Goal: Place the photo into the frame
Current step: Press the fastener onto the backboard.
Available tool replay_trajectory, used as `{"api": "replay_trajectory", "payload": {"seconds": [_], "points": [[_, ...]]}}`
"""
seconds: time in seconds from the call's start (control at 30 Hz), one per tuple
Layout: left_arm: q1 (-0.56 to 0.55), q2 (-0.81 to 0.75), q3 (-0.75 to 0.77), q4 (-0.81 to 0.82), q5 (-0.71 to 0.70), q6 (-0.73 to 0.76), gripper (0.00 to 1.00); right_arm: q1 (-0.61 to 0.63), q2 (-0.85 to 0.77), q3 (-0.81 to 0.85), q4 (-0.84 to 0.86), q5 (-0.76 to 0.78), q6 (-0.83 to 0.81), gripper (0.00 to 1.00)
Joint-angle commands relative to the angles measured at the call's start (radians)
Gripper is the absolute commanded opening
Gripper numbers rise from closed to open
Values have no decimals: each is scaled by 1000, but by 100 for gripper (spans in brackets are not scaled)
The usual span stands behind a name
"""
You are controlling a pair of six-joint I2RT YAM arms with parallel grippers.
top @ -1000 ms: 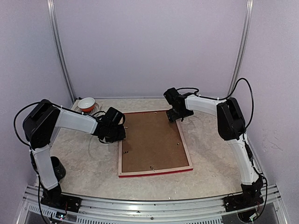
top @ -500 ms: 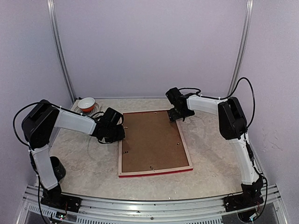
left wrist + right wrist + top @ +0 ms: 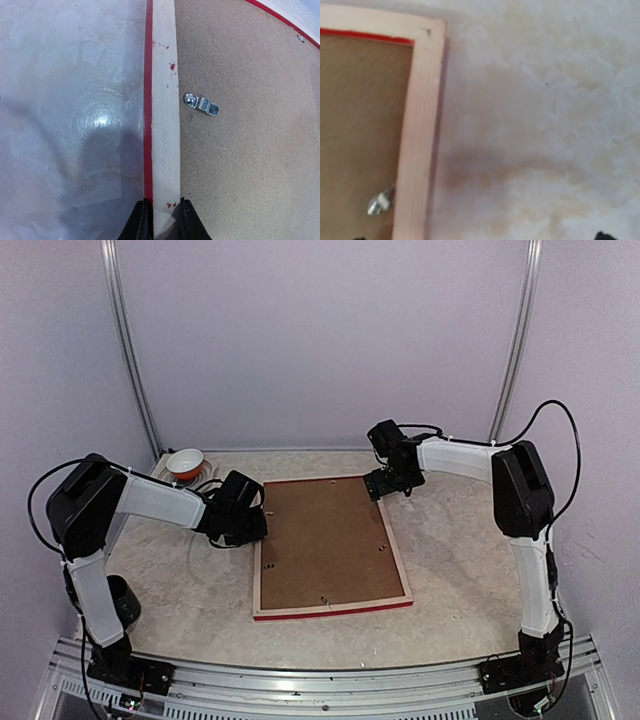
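Observation:
The frame [image 3: 331, 606] lies face down on the table, its pale wood back up and a red edge showing. A brown backing board [image 3: 325, 540] fills it, held by small metal clips [image 3: 201, 104]. My left gripper [image 3: 257, 526] is shut on the frame's left rail [image 3: 165, 100], one finger on each side of the wood. My right gripper [image 3: 387, 486] hovers open just beyond the frame's far right corner [image 3: 422, 100], with nothing between its fingers. Two dark fingertips just show at the bottom of the right wrist view. The photo is hidden.
A bowl, white inside and orange-red outside, stands at the back left, near the left arm. A black object [image 3: 126, 602] sits by the left arm's base. Pale walls and metal posts close in the table's back and sides.
My right gripper has moved to the right, off the frame's far right corner and over the bare table. The left gripper and the frame have stayed put.

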Motion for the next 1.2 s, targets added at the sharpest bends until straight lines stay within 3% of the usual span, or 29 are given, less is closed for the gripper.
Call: {"api": "replay_trajectory", "payload": {"seconds": [0.0,0.47,1.17], "points": [[10,17,-28,-37,56,-23,14,13,-132,-86,9,-62,-39,99],[9,9,-21,-40,66,-20,14,92,-404,-437,-53,-132,-16,99],[13,2,-23,-34,73,-22,15,138,-280,-427,-81,-88,24,99]]}}
